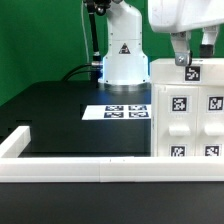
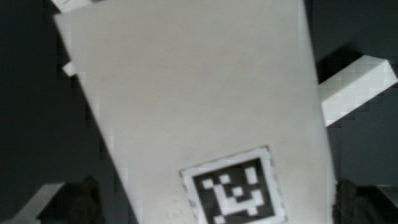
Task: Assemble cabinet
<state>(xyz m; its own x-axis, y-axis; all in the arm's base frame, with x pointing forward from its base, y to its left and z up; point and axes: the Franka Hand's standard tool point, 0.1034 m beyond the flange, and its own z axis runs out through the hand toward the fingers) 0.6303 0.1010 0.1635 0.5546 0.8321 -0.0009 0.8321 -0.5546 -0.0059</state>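
We see the claw (image 1: 186, 57) straddling the top edge of the cabinet, a large white plastic tagged box (image 1: 186, 115) | grip: open | cabinet upright on black tabletop (image 1: 55, 115), against white border rail (image 1: 80, 168), probably for bracing.

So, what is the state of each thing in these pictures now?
Large white plastic cabinet with tag markers: upright, at the exterior view's right.
Pincer: above the cabinet's top; open.
Thin flat white marker board: lying flat on the table.
Long low white border rail: lying along the near table edge.
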